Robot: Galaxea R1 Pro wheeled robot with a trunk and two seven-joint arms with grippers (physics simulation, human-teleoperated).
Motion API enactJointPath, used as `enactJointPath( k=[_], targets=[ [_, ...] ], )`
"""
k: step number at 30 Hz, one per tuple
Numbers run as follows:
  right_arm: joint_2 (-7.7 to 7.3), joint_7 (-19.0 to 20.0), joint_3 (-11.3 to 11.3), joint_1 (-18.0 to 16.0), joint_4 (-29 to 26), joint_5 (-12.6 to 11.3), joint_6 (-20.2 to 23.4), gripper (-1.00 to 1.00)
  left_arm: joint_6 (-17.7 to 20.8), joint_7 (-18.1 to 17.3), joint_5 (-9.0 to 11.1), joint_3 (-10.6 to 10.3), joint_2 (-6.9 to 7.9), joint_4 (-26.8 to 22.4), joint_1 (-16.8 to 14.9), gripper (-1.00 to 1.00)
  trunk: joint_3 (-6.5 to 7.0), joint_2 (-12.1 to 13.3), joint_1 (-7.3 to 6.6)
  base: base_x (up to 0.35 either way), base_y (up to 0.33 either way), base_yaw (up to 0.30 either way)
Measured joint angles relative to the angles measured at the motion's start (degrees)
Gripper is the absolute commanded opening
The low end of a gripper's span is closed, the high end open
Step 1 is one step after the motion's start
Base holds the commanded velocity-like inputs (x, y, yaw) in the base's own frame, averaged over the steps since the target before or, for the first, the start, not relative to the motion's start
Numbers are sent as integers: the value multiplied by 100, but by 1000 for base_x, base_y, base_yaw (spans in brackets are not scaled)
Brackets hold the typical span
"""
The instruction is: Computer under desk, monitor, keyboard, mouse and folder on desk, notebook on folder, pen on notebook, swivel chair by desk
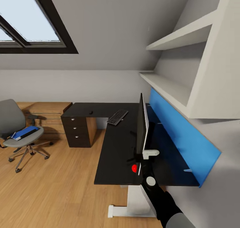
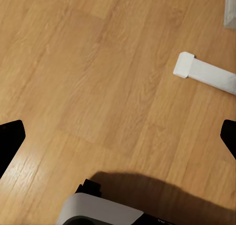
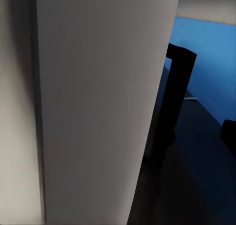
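Observation:
The monitor (image 1: pixel 142 124) stands edge-on along the black desk (image 1: pixel 113 154), its white back (image 3: pixel 98 102) and black stand (image 3: pixel 172 97) close in the right wrist view. My right gripper (image 1: pixel 145 158) is at the monitor's near end, open, with one fingertip (image 3: pixel 229 134) apart from the back. The keyboard (image 1: pixel 117 117) lies farther along the desk. At the left, the swivel chair (image 1: pixel 13 121) carries the blue folder (image 1: pixel 23 132). My left gripper (image 2: pixel 118 136) hangs open over the floor. Computer, mouse, notebook and pen cannot be made out.
The desk's drawer unit (image 1: pixel 79 131) and a light wooden cabinet (image 1: pixel 43 111) stand at the back. White shelves (image 1: pixel 173 85) and a blue panel (image 1: pixel 186 138) line the right wall. The white desk foot (image 2: pixel 201 72) lies on open wooden floor (image 1: pixel 56 188).

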Motion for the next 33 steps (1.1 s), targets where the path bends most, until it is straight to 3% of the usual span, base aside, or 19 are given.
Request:
enactJointPath(
  k=[15, 33],
  targets=[
    [0, -2, 0, -1, 2, 0, 0, 100, 0, 0, 0, 1, 0, 0, 0, 100, 0, 0, 0, 0, -73, 0],
    [-1, -6, -4, 0, 8, -15, -2, 100, -1, 1, 0, 4, 0, 1, 0, 100, 0, 1, 0, 0, 15, 0]
  ],
)
